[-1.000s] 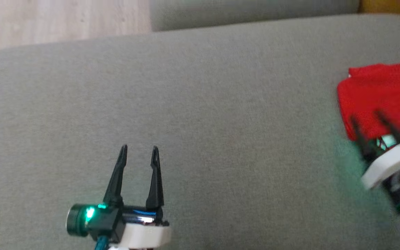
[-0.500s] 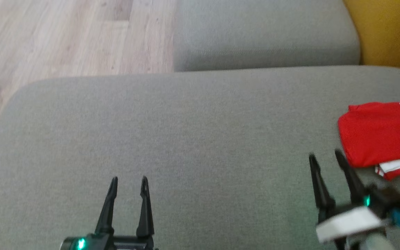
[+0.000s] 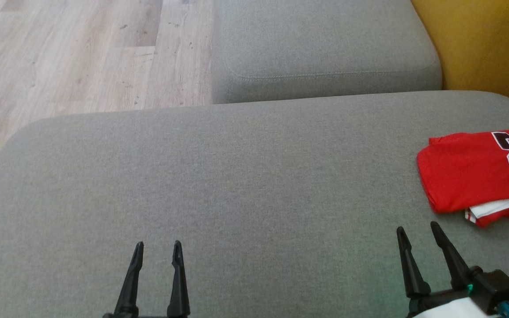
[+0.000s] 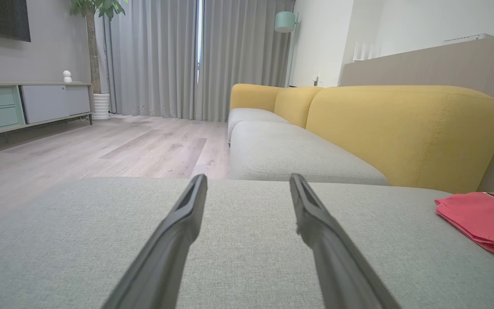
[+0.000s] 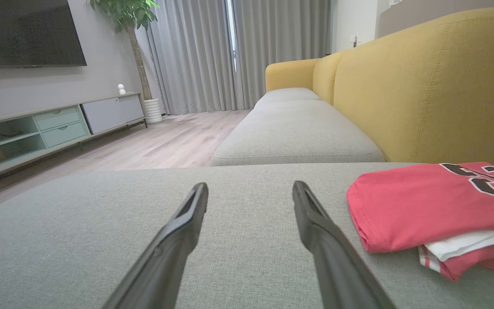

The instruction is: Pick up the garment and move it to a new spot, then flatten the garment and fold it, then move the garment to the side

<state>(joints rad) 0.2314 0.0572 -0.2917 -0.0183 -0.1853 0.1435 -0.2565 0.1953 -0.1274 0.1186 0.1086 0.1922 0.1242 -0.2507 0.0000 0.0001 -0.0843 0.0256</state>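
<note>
at the right end of the grey seat cushion (image 3: 237, 176) lies the folded red garment (image 3: 466, 176), white cloth, perhaps trim, peeking out. right gripper (image 3: 417, 227) hangs near it, fingers spread, empty; left gripper (image 3: 158, 244), likewise spread and empty, is well apart over the cushion's near edge.

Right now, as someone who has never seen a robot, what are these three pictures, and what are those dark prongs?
This is a wheeled robot with two arms. One picture comes from a camera on its head, looking down; the other two come from cameras on its wrists, looking along the fingers. The prongs are its left gripper and right gripper, both open, holding nothing. On the grey cushion lies a folded red shirt, at the robot's right, touching neither gripper.
</note>
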